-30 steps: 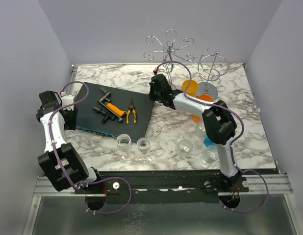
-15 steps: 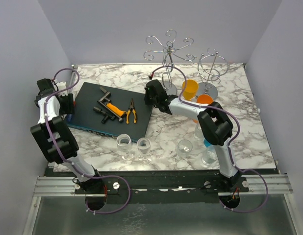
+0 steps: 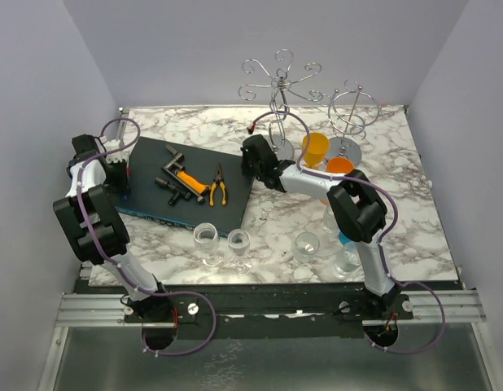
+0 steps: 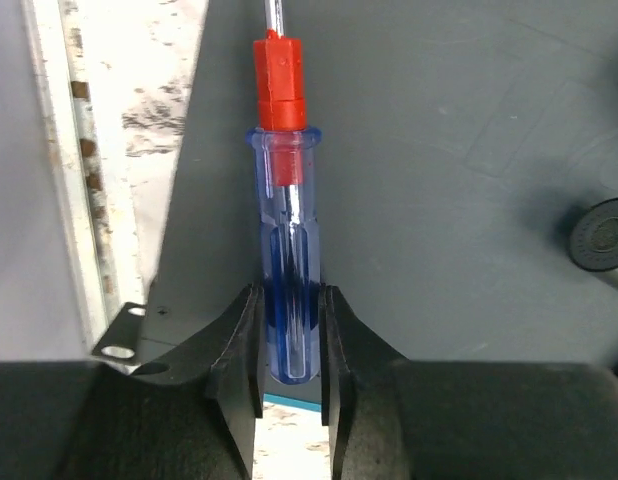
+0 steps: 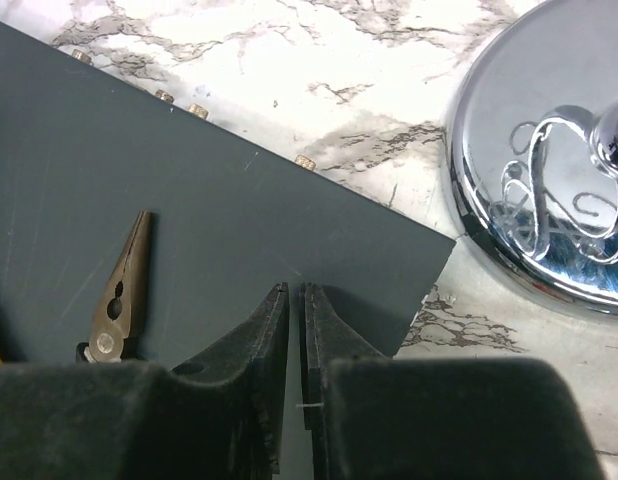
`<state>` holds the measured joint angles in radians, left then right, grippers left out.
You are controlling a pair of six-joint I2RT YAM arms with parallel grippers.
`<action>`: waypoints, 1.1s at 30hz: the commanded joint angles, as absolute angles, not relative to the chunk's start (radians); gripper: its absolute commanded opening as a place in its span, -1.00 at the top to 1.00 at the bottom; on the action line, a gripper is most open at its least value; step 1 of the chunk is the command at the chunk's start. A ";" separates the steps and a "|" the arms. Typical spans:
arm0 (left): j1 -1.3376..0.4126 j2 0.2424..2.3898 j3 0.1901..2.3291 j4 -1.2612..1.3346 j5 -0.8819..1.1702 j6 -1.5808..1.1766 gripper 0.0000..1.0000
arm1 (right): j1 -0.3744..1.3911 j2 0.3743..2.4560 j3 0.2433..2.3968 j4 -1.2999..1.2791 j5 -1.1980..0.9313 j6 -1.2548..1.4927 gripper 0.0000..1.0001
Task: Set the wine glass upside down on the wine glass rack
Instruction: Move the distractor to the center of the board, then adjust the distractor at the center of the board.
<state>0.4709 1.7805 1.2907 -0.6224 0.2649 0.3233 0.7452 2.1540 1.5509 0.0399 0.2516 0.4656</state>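
My left gripper point(image 4: 289, 296) is clamped on the clear blue handle of a screwdriver point(image 4: 287, 230), one finger pressed to each side. The tool lies flat on the dark grey flat box point(image 4: 439, 150), close to its left edge, with its red collar and steel shaft pointing away from me. My right gripper point(image 5: 291, 292) hangs over the far right corner of that box. Its jaws are drawn almost together, with only a thin slit between them, and they hold nothing. Just to its left on the box lies the nose of a pair of pliers point(image 5: 119, 290), and just to its right on the marble table point(image 3: 276, 220) sits the round chrome base point(image 5: 519, 110) of the wine glass rack point(image 3: 280, 77), whose curled wire arms are bare. The wine glass point(image 3: 238, 243) stands upright near the front edge of the table, in a loose row with other clear glasses, well apart from the rack and from both of my grippers. Two orange cups point(image 3: 315, 147) stand beside the rack's base.
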 commanded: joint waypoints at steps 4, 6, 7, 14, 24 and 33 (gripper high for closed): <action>0.365 1.714 1.162 -0.653 0.334 0.403 0.84 | 0.754 2.182 1.638 0.035 0.314 0.399 0.69; 0.325 1.689 1.134 -0.666 0.325 0.429 0.85 | 0.755 2.205 1.671 0.029 0.319 0.382 0.70; 0.312 1.676 1.120 -0.671 0.329 0.440 0.85 | 0.753 2.216 1.686 0.029 0.322 0.376 0.69; 0.291 1.624 1.165 -0.771 0.373 0.450 0.32 | 0.739 2.313 1.812 0.023 0.331 0.327 0.65; 0.300 1.493 1.399 -1.071 0.468 0.517 -0.47 | 0.716 2.411 1.894 0.075 0.386 0.284 0.67; 0.452 1.486 1.246 -1.096 0.225 0.679 0.10 | 0.712 2.399 1.834 0.102 0.400 0.259 0.73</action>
